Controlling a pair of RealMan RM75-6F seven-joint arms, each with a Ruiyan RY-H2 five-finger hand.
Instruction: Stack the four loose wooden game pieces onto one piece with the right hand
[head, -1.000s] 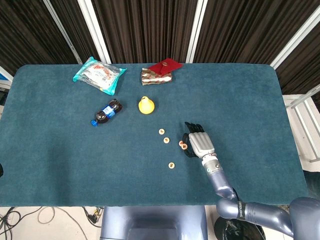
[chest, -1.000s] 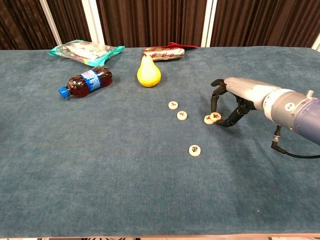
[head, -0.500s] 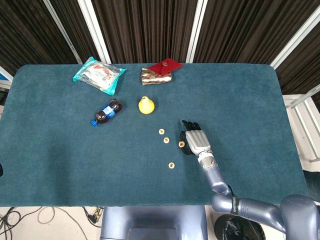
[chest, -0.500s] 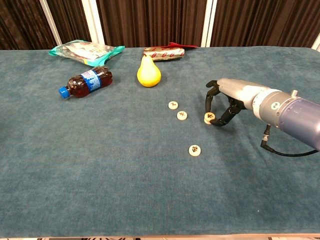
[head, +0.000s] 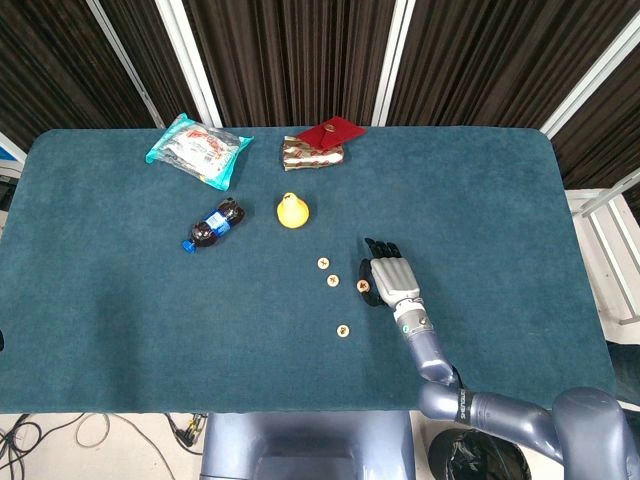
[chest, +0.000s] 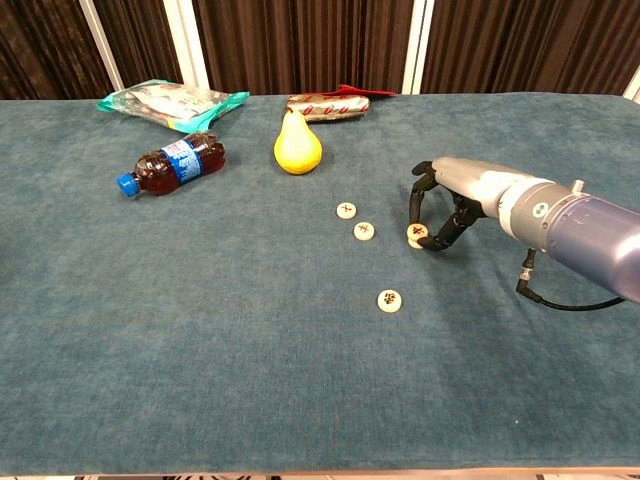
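Several round wooden game pieces lie on the blue cloth table (head: 120, 300). Three lie apart from the hand: one (head: 323, 263) (chest: 346, 210), a second (head: 333, 280) (chest: 365, 232) just right of it, and a third (head: 343, 330) (chest: 389, 300) nearer the front edge. Another piece (head: 364, 286) (chest: 417, 235) rests on the cloth under my right hand (head: 390, 281) (chest: 447, 202). The hand arches over it, and its fingertips pinch it from both sides. This piece is the lower of a stack of two. My left hand shows in neither view.
A yellow pear (head: 292, 210) (chest: 297, 145) stands behind the pieces. A small cola bottle (head: 213, 225) (chest: 170, 166) lies to its left. A teal snack bag (head: 198, 150) and a red-brown wrapped packet (head: 320, 145) lie near the far edge.
My right hand has slid a little to the left. The two pieces that showed side by side under its fingertips now lie one on top of the other.
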